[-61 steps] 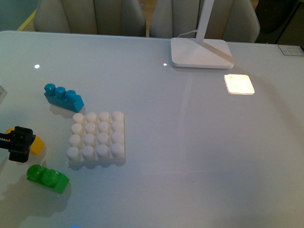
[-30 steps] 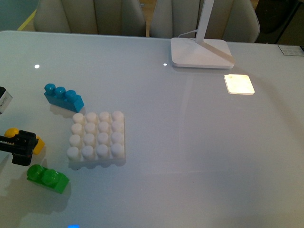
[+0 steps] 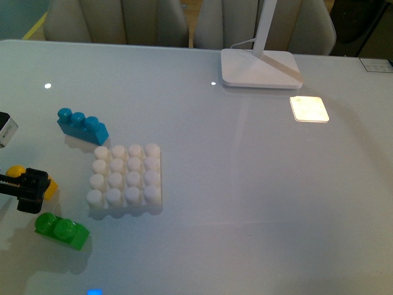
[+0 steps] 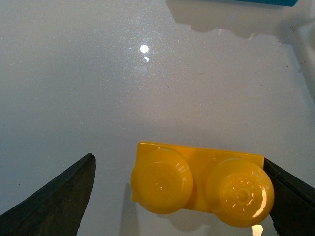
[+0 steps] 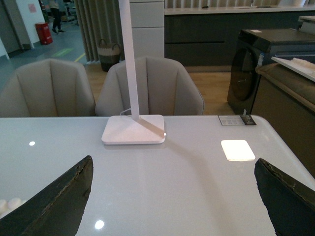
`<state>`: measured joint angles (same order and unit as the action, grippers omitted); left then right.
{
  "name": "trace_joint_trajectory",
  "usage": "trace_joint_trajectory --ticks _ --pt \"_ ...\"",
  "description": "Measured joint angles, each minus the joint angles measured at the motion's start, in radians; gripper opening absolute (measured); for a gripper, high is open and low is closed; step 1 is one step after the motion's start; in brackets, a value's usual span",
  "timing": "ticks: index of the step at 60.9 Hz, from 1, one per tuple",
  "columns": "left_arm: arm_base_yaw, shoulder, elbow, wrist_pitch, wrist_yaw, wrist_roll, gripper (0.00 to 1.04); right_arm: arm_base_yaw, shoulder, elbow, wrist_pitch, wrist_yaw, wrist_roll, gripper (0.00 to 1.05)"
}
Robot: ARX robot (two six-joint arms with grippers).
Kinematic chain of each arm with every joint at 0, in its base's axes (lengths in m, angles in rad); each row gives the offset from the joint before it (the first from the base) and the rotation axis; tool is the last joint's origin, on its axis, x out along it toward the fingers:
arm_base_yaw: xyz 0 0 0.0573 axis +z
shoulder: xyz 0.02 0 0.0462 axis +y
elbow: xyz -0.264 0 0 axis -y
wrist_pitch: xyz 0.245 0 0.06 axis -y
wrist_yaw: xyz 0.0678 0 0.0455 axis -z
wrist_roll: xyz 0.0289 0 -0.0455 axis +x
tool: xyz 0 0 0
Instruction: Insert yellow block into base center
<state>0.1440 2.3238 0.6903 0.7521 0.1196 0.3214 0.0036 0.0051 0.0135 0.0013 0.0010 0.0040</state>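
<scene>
The left gripper [image 4: 178, 164] is low over the surface [image 3: 245, 184] near its left edge. It stands open astride the yellow block [image 4: 197, 172] and does not hold it. In the left wrist view the block lies flat on the surface, its two studs up, between the dark fingers [image 4: 54, 201]. One finger is clear of the block with bare surface between them. The other is right against the stud at the far end, perhaps touching, though the view is too tight to be sure.

From the front, the yellow block shows on either side of the black gripper. It lies left of the base [image 3: 126, 178] and apart from it. No brick sits on the base, and its studs are all bare. The blue brick [image 3: 83, 126] lies just beyond the base's far left corner. The green brick [image 3: 60, 230] lies near the base's near left corner, just in front of the gripper.

The right gripper [image 5: 172, 167] is wide open with nothing between its fingers. Its camera looks across the surface at the lamp foot [image 5: 134, 130] near the far edge and the chairs [image 5: 152, 83] behind.
</scene>
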Motion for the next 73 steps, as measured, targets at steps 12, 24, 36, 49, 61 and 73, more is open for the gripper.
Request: trace_joint_trajectory --ticks 12,24,36,49,61,73 --pt "-0.004 0.018 0.014 -0.002 -0.009 -0.001 0.97 0.000 0.000 0.000 0.000 0.000 0.000 0.96" --pt "-0.006 0.022 0.014 -0.002 -0.016 -0.003 0.90 0.000 0.000 0.000 0.000 0.000 0.000 0.96" --pt "-0.008 0.022 0.014 -0.002 -0.021 -0.008 0.65 0.000 0.000 0.000 0.000 0.000 0.000 0.96" --pt "-0.040 -0.011 -0.007 -0.013 -0.043 -0.058 0.64 0.000 0.000 0.000 0.000 0.000 0.000 0.96" --pt "-0.144 -0.127 -0.043 -0.067 -0.090 -0.198 0.64 0.000 0.000 0.000 0.000 0.000 0.000 0.96" --pt "-0.293 -0.192 -0.049 -0.121 -0.178 -0.365 0.64 0.000 0.000 0.000 0.000 0.000 0.000 0.96"
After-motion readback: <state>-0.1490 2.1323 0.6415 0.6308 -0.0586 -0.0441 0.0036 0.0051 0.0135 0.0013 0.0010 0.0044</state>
